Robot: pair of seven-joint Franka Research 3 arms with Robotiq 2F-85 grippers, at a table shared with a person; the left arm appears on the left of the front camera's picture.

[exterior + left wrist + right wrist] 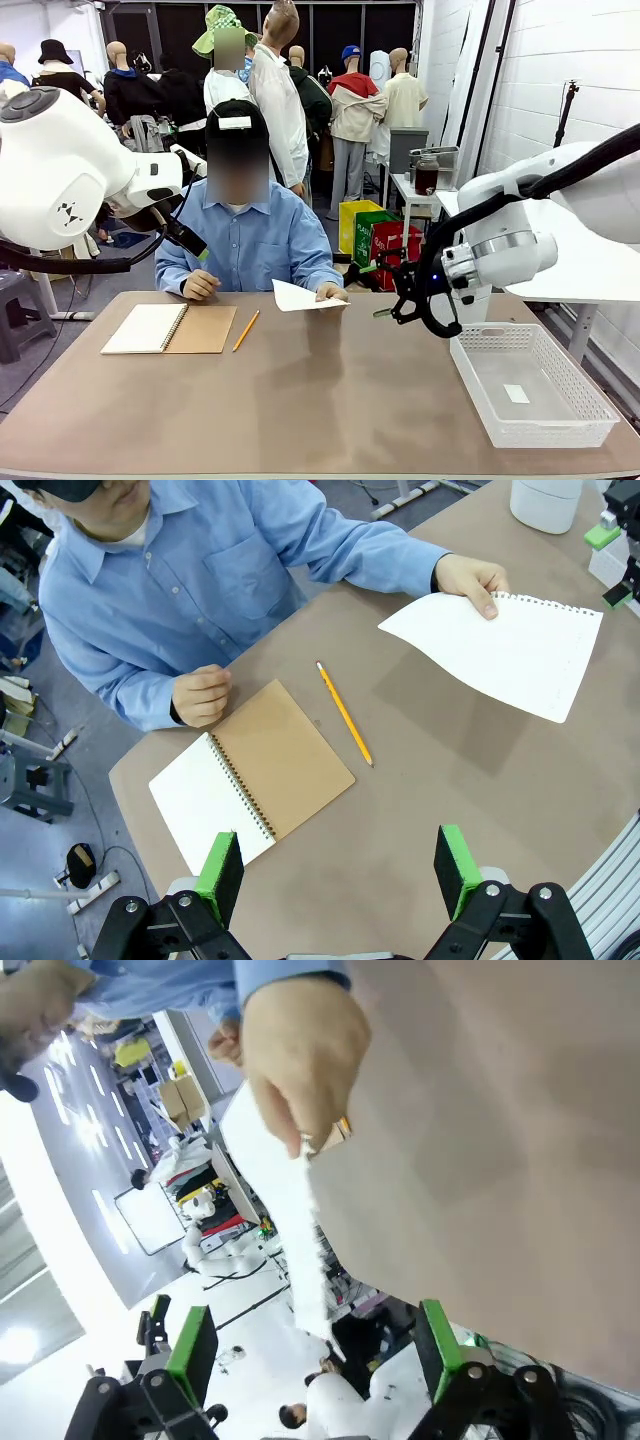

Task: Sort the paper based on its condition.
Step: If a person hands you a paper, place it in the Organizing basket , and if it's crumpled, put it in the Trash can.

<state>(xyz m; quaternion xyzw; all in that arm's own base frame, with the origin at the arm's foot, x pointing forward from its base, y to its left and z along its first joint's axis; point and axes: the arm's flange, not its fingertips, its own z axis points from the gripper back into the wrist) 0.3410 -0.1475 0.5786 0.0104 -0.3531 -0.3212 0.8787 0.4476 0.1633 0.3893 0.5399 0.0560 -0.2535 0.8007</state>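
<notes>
Front view: flat paper [300, 297] held out in person's hand [331, 291] over table's far edge [400, 296], long axis pointing toward right gripper [388, 289], spread wide just beside it. Left gripper [340, 875] also spread, well apart, farther.

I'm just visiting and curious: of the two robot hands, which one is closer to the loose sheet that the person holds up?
The right hand: its open fingers point at the sheet from just beside it. The left hand hangs farther back, above the notebook.

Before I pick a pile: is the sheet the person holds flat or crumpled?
Flat. The sheet is spread smooth, torn spiral holes along one edge, pinched at a corner by the person's hand above the table.
</notes>
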